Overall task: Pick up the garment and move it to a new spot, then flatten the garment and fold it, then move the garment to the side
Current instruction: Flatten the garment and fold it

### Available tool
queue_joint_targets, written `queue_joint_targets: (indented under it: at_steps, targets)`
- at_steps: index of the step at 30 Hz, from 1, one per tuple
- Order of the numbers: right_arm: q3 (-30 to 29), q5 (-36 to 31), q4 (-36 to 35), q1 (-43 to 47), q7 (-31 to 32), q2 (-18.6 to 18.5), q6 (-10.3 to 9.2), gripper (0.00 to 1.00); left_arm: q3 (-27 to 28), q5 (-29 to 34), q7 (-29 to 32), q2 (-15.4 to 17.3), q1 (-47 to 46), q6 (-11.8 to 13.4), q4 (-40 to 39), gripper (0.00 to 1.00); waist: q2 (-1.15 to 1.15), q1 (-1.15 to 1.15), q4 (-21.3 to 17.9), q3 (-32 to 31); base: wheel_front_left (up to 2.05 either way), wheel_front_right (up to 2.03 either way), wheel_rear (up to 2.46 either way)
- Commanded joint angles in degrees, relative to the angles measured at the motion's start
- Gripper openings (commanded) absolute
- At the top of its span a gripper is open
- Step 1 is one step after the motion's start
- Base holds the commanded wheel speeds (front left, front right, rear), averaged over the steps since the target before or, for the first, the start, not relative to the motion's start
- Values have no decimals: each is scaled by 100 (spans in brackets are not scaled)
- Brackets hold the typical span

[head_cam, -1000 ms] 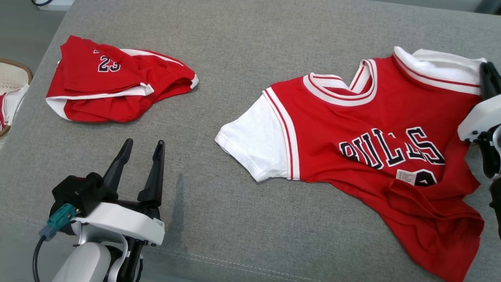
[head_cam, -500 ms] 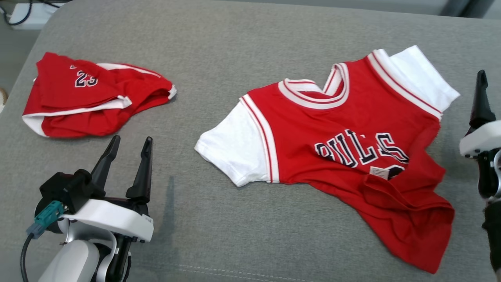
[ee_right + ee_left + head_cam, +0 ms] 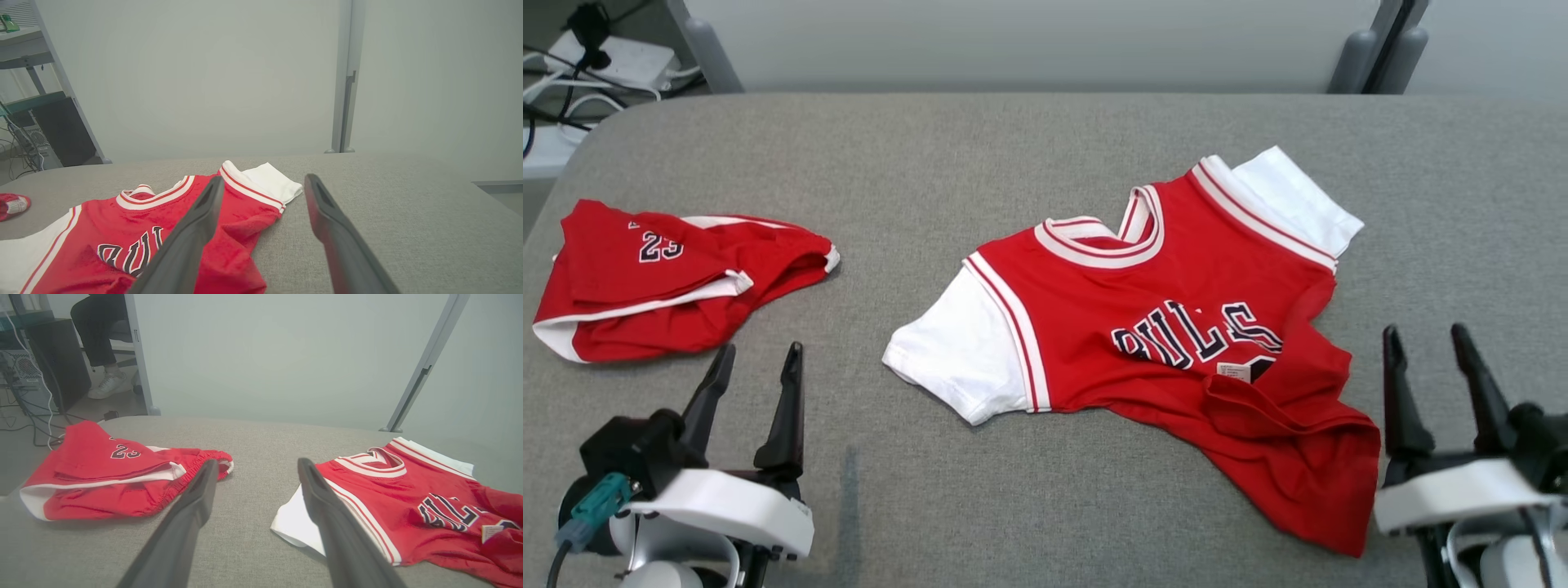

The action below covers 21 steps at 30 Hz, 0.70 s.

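The garment [image 3: 1143, 327] is a red jersey with white sleeves and dark lettering, lying face up and rumpled at its lower hem on the grey padded table [image 3: 1013, 155]. My right gripper [image 3: 1423, 331] stands open just right of the jersey's hem, holding nothing. In the right wrist view the jersey [image 3: 122, 228] lies to the left of the open right gripper [image 3: 264, 178]. My left gripper [image 3: 760, 349] is open and empty at the lower left, apart from the white sleeve. From the left wrist, the jersey [image 3: 408, 498] sits right of the open left gripper [image 3: 258, 462].
Red shorts [image 3: 670, 278] with a white trim and a number lie bunched at the table's left; they show too as shorts [image 3: 110, 473]. Cables and a power strip [image 3: 596, 57] lie beyond the far left corner. A seated person's legs [image 3: 102, 343] are behind a partition.
My right gripper has let go of the jersey's right sleeve, opened, and drawn back to the lower right. The head camera has tilted up, shifting the whole picture. The left gripper kept its pose.
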Motion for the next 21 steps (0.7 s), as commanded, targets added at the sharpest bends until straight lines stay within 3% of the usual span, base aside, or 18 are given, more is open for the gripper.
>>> queue_joint_targets:
  at_steps: [1,11,21]
  targets:
    - [168,-51,-229,43,-41,-25,25,100,255,-38,15,163,-87,68,-160,100,0,0,-42,-91,0,0,0]
    - [503,-253,-1133,1145,582,95,25,100,351,-150,77,145,369,328,-352,100,0,0,-41,-381,0,0,0]
    - [640,-321,-1563,1343,803,119,25,100,351,-184,145,169,416,407,-524,100,0,0,-6,-330,0,0,0]
